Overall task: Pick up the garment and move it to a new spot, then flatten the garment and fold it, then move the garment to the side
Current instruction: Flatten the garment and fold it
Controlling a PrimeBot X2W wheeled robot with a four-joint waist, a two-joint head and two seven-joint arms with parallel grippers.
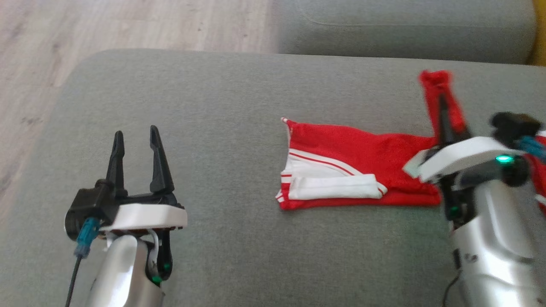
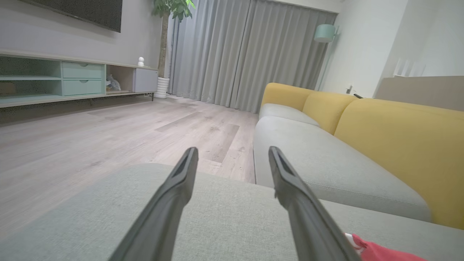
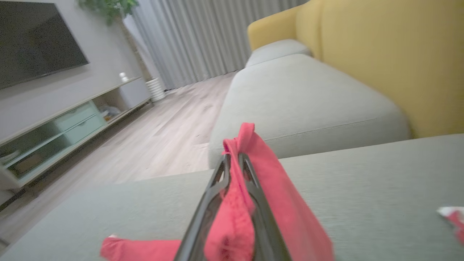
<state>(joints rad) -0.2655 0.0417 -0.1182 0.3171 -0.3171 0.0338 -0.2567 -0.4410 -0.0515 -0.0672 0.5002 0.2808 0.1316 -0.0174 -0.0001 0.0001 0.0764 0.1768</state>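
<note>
- Pinching a red fold of the garment (image 1: 341, 170), the right gripper (image 1: 442, 106) has its fingers pressed together on the cloth.
- That fold bunches above the fingertips and drapes down both sides of them, raised off the seat (image 1: 213, 106).
- The rest of the garment lies flat on the grey seat, reaching from about the seat's middle toward its right edge.
- Its left end shows a white band and thin white stripes, folded over the red.
- The right arm is blurred in the head view, and more red cloth shows behind it at the right edge.
- The left gripper (image 1: 134, 140) sits over the seat's near left part, fingers spread wide with nothing between them, well apart from the garment.
- In the left wrist view a red corner with a white trim lies just beside the right-hand finger.
- Beyond the seat's far edge are the floor (image 1: 128, 25) and a sofa (image 1: 405, 30) with yellow backs.
</note>
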